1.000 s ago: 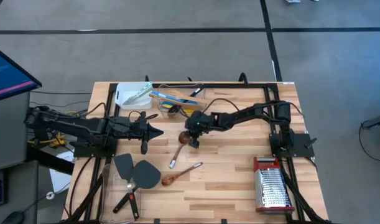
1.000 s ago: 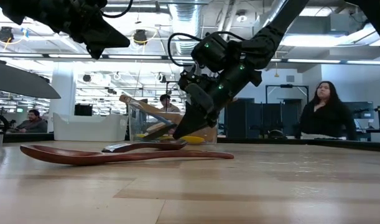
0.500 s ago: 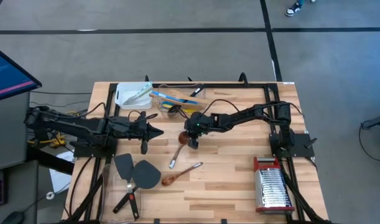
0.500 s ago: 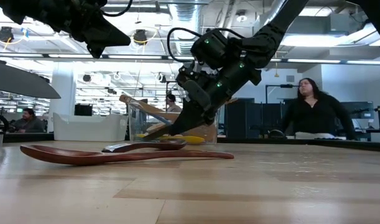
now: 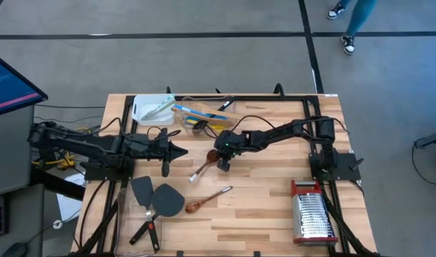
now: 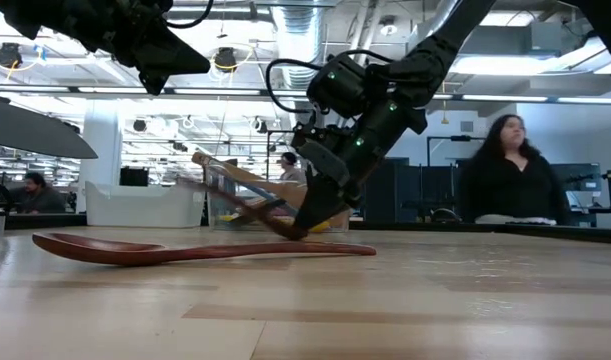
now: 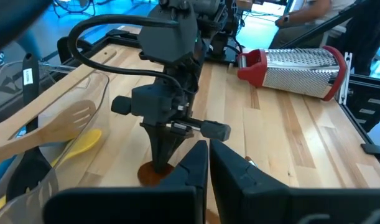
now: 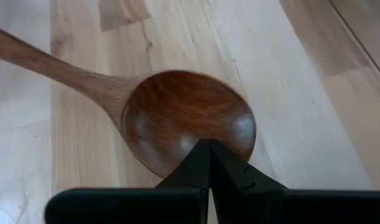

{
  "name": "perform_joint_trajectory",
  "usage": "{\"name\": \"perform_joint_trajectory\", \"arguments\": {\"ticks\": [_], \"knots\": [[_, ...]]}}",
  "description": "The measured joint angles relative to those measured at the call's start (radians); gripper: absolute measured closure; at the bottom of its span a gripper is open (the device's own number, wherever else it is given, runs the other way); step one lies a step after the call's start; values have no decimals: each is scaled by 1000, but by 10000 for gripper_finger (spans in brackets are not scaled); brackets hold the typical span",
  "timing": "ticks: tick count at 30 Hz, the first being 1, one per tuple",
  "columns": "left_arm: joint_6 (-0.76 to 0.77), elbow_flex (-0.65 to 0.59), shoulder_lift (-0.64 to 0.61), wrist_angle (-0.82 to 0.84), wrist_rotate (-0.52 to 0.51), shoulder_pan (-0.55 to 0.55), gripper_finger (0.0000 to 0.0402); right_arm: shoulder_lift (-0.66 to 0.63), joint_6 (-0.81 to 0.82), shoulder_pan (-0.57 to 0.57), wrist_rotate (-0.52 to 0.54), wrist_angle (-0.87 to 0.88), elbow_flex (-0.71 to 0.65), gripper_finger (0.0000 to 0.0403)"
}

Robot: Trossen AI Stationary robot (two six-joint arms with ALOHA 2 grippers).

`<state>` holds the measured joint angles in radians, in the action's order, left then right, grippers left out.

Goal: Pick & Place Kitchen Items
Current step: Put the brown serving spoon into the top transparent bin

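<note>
While closed on the rim of the brown wooden spoon bowl at frame centre, right end effector tilts it, handle raised off the surface. Best lifted slowly, grip kept firm, then carried toward the clear tub at upper centre. Farther left, left end effector hovering, closed, empty.
</note>
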<state>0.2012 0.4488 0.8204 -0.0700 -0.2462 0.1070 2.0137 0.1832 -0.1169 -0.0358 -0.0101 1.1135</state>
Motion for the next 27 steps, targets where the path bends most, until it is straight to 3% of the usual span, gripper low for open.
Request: {"name": "perform_joint_trajectory", "arguments": {"ticks": [14,27], "knots": [[24,0,0,0,0,0,399,-3,89,12,22,118,2,403],[25,0,0,1,0,1,399,-11,281,34,134,192,2,403]]}}
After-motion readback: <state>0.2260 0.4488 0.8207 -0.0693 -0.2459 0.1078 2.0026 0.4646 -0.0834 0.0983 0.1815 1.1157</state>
